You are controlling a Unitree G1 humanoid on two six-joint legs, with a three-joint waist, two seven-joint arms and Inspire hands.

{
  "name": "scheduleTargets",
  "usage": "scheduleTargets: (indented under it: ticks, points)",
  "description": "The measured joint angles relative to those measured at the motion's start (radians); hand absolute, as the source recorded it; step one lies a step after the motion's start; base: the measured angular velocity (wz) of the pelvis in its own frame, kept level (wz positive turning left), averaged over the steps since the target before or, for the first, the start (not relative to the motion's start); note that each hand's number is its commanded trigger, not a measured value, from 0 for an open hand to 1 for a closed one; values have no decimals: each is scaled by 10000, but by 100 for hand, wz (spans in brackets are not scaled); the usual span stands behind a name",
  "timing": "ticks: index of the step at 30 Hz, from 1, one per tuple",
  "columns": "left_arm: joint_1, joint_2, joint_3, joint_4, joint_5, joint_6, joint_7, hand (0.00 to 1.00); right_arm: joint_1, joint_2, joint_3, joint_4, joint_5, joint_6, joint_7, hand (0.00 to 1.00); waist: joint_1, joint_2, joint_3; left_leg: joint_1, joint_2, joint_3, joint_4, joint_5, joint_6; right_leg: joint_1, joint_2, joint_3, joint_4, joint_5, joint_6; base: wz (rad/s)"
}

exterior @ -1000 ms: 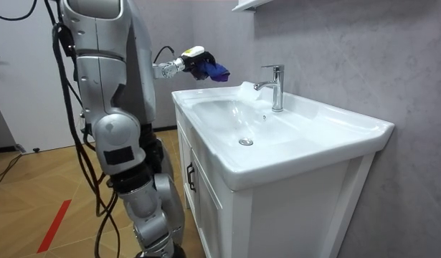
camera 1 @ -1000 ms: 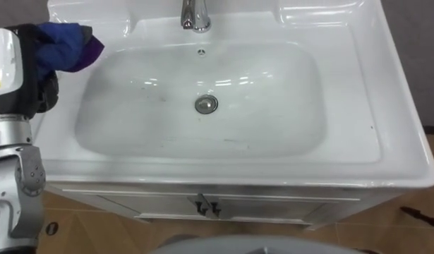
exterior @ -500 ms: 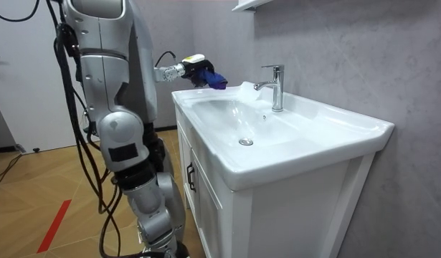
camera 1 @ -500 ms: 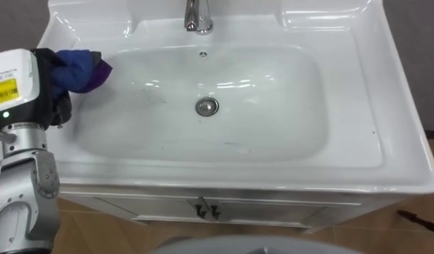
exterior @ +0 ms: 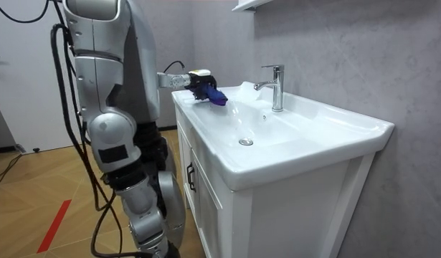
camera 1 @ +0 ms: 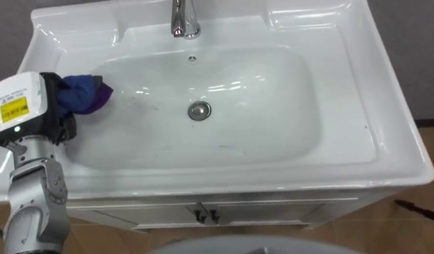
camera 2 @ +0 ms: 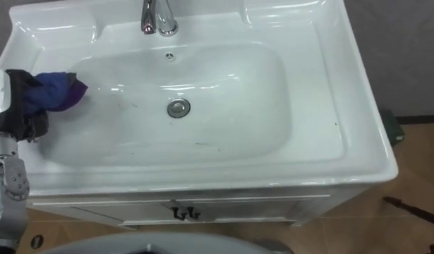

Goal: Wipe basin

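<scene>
The white basin (camera 1: 231, 152) is set in a white cabinet top, with a round metal drain (camera 1: 199, 110) in its middle and a chrome tap (camera 1: 181, 17) at the back. My left hand (camera 1: 40, 106) is at the basin's left edge, shut on a bunched blue and purple cloth (camera 1: 86, 97). The cloth hangs just over the left slope of the bowl. In the room view I stand at the cabinet's front, left arm stretched out, with the left hand (exterior: 195, 82) and cloth (exterior: 214, 95) low over the rim.
The cabinet doors below carry two small dark handles (camera 1: 205, 212). A raised shelf runs along the back corners of the top (camera 1: 308, 14). Wooden floor (camera 1: 428, 215) shows to the right of the cabinet. A grey wall (exterior: 349, 50) stands behind the basin.
My left hand has come down and moved right with the cloth, from above the left rim to the basin's left slope. The eye views have shifted a little.
</scene>
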Motion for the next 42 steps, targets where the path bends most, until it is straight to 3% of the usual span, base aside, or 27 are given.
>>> scheduleTargets:
  ticks: [3, 10, 15, 18, 25, 35, 37, 38, 42]
  points:
    - [25, -1, 17, 208, 4, 123, 0, 100, 101, -1, 17, -101, 11, 1, -22, 0, 55, 43, -25, 46, 4, -3, 1, 0, 0, 18, 3, -34, -1, 0, 0, 3]
    - [22, 25, 649, 206, 6, 153, 100, 100, 296, -31, -238, -647, -50, 0, -31, 0, 68, 76, 18, 154, 0, -15, -99, 0, 1, -3, 7, 2, -15, -4, 5, 0]
    - [57, 27, 1029, 206, 103, 192, 122, 100, 599, -24, -250, -721, -57, 20, -20, 0, 380, 72, 15, 167, -1, -28, -109, 1, 1, -17, 5, 7, -17, -4, 6, 0]
    - [112, 26, 1036, 206, 112, 340, 124, 100, 721, -24, -250, -715, -52, 60, -16, 0, 580, 65, 7, 164, -2, -39, -108, 1, 1, -21, 1, -4, -2, -4, 7, 0]
    - [390, 25, 1043, 206, 113, 385, 125, 100, 696, -21, -253, -718, -53, 160, 1, 0, 627, -54, -87, 149, -4, -57, -96, 1, 2, -19, -3, -31, 9, -3, 8, 1]
    - [549, 19, 1041, 208, 109, 538, 99, 100, 726, -20, -258, -863, -74, 396, 91, 0, 567, -50, -84, 80, -6, -37, -92, 1, 2, -106, -4, 14, 15, 2, 17, 0]
    - [606, 0, 1030, 250, 103, 594, 98, 28, 763, -21, -259, -937, -72, 438, 81, 0, 545, -39, -87, 40, -6, -38, -85, 1, 2, -148, -4, 5, 27, 3, 17, 0]
    - [606, 0, 1023, 299, 103, 594, 98, 0, 760, -23, -259, -938, -71, 442, 79, 0, 541, -35, -89, 30, -5, -38, -84, 1, 2, -153, -4, -1, 27, 3, 17, 0]
    - [607, -17, 1021, 459, 104, 593, 99, 0, 767, -23, -260, -981, -66, 439, 67, 0, 526, -32, -89, 12, -5, -43, -81, 1, 2, -163, -4, -2, 21, 2, 16, 0]
